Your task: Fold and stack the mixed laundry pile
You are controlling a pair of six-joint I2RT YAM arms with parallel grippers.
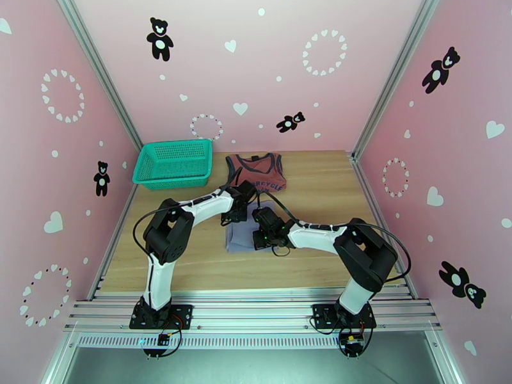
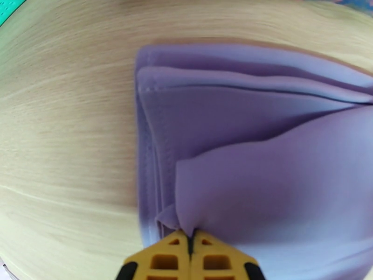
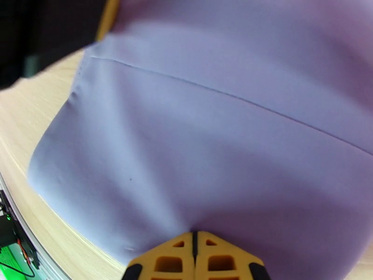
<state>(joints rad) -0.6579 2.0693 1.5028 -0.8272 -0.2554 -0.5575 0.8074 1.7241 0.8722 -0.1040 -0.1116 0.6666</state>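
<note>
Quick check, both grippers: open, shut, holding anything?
Left gripper: shut on an edge of the lavender shirt.
Right gripper: shut on the lavender shirt too.

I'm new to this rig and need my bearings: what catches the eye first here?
The left hand and right hand are both pinched shut on a folded grey-lavender shirt in the middle of the table. Behind it a rust-red tank top lies flat at the far edge, with a teal mesh basket to its left.
</note>
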